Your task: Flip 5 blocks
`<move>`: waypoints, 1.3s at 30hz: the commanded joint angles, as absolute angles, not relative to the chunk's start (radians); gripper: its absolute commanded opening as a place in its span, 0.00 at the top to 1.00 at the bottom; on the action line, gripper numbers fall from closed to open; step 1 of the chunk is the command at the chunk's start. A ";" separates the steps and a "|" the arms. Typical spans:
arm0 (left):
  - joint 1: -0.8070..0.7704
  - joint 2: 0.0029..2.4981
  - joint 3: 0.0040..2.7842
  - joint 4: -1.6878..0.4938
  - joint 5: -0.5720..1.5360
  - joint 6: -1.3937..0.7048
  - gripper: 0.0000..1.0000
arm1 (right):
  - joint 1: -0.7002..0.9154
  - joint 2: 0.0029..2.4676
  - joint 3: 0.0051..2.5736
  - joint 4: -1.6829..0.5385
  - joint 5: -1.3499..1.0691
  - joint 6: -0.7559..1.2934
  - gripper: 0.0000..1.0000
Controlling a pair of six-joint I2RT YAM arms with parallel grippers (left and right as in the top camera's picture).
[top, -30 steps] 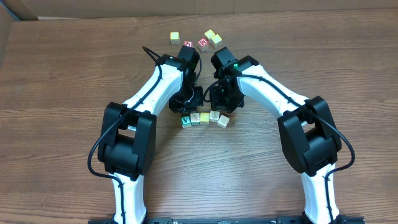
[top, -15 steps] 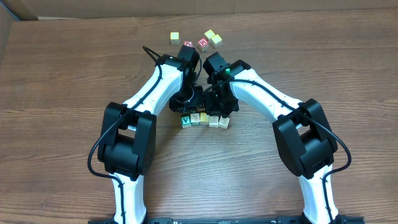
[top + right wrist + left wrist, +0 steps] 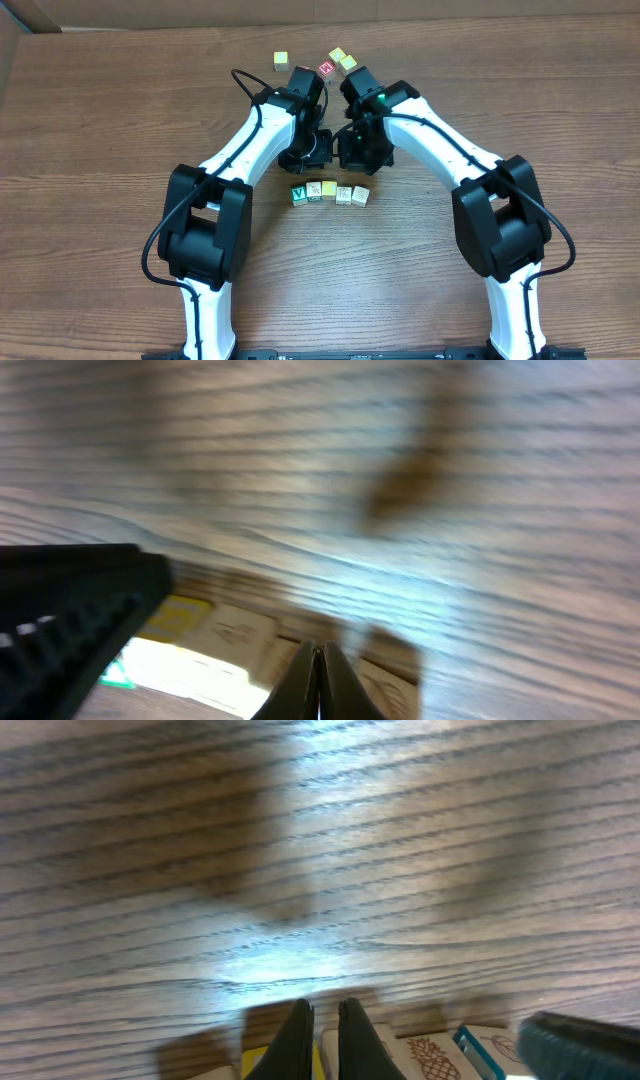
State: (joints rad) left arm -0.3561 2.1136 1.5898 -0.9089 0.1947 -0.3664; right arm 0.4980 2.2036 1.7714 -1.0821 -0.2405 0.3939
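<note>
- The left gripper (image 3: 320, 1025) is being held with its fingers drawn almost together. Only a sliver of gap is showing, and nothing is in it. The right gripper (image 3: 318, 665) is being held fully closed and is likewise empty.
- The row of blocks (image 3: 330, 192) is lying on the wooden table (image 3: 100, 120) just on the base side of both tools. By the overhead view, neither tool appears to be touching it.
- The tips are probably being kept narrow so that a block can be tipped over by an edge rather than lifted. This is being offered as a judgement only.
- Both tools are being kept side by side, just apart, behind the same row. Presumably one is meant to brace a block while the other rolls it.
- The scattered blocks (image 3: 338, 62) are being shown only from overhead, well beyond the tools on their far side.
- Finger state is being shown only by the wrist views, since the housings are hiding the tips from above.
- In the left wrist view, a pineapple block (image 3: 430, 1055) is being shown just right of the tips and a yellow block (image 3: 255, 1065) just left.
- In the blurred right wrist view, the dark body of the left arm (image 3: 70, 610) is filling the space to the left of the tips.
- How many blocks are already flipped cannot be told.
</note>
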 commanded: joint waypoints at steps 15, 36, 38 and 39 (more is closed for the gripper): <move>-0.393 2.123 1.584 -0.908 0.211 -0.337 0.96 | 0.439 2.158 1.753 -1.264 -0.227 0.413 0.96; -0.393 2.123 1.583 -0.908 0.230 -0.282 0.96 | 0.444 2.158 1.708 -1.238 -0.227 0.413 0.96; -0.393 2.123 1.583 -0.888 0.231 -0.304 0.96 | 0.445 2.158 1.708 -1.236 -0.227 0.413 0.96; -0.393 2.123 1.583 -0.885 0.231 -0.321 0.96 | 0.445 2.158 1.708 -1.236 -0.227 0.413 0.96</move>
